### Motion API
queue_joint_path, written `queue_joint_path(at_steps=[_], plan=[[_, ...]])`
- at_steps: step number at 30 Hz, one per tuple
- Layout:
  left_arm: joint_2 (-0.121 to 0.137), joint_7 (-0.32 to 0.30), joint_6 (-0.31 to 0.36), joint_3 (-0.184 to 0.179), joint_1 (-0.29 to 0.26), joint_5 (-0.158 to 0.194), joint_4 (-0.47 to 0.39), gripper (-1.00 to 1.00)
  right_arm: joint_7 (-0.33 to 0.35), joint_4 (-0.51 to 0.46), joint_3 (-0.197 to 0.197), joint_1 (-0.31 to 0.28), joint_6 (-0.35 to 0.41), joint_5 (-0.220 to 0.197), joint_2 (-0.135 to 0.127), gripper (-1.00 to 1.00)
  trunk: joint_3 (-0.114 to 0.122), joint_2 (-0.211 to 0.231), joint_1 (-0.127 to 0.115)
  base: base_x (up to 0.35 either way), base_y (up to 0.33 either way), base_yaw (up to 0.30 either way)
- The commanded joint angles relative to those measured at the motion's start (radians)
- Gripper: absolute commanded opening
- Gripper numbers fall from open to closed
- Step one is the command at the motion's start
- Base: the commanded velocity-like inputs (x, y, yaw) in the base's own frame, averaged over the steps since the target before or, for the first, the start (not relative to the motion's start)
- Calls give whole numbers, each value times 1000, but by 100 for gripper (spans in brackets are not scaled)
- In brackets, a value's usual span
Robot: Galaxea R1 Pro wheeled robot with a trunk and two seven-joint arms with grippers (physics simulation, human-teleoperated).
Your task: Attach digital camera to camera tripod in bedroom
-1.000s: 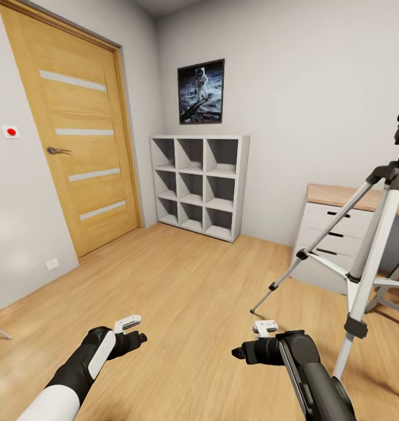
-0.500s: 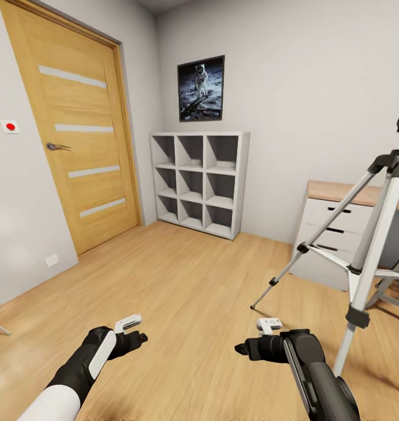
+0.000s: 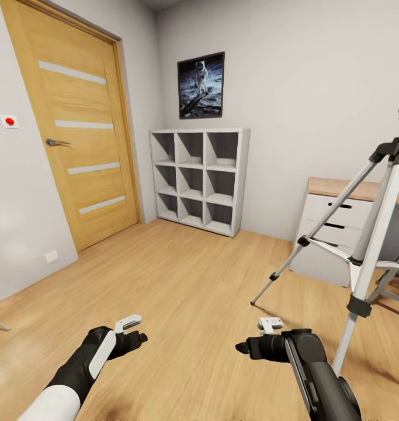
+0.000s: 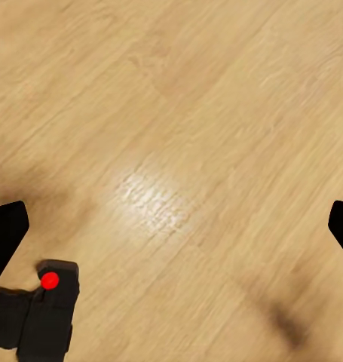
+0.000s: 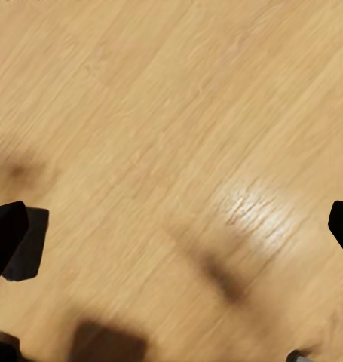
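Bedroom floor: camera tripod, shelves.

We recorded the door in the left wall and the cube shelves against the far wall, a framed picture hung above them. The camera tripod stood at right, before the surface. On the floor beneath our left tool lay the digital camera.
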Motion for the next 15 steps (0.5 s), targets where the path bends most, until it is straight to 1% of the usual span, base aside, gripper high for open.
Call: queue_joint_path(at_steps=[1, 5, 8, 9, 11, 12, 15], plan=[[0, 8, 5, 0, 0, 11, -2, 100, 11, -1, -7, -1, 3, 9, 1, 100, -4, -8, 4, 0, 0, 0], [0, 8, 5, 0, -1, 11, -2, 100, 12, -2, -31, -1, 3, -4, -1, 100, -17, -36, 19, 0, 0, 0], [0, 8, 5, 0, 0, 12, -2, 100, 28, -15, -40, -1, 3, -27, -3, 100, -26, -57, 31, 0, 0, 0], [0, 8, 5, 0, 0, 12, -2, 100, 46, -33, -41, -1, 3, -43, -4, 100, -29, -64, 34, 0, 0, 0], [0, 8, 5, 0, 0, 12, -2, 100, 73, -56, -42, -1, 3, -61, -5, 100, -36, -78, 42, 0, 0, 0], [0, 8, 5, 0, 0, 12, -2, 100, 107, -76, -42, -1, 3, -75, -6, 100, -39, -85, 46, 0, 0, 0], [0, 8, 5, 0, 0, 13, -2, 100, 168, -95, -42, -1, 3, -88, -13, 100, -48, -106, 57, 0, 0, 0]])
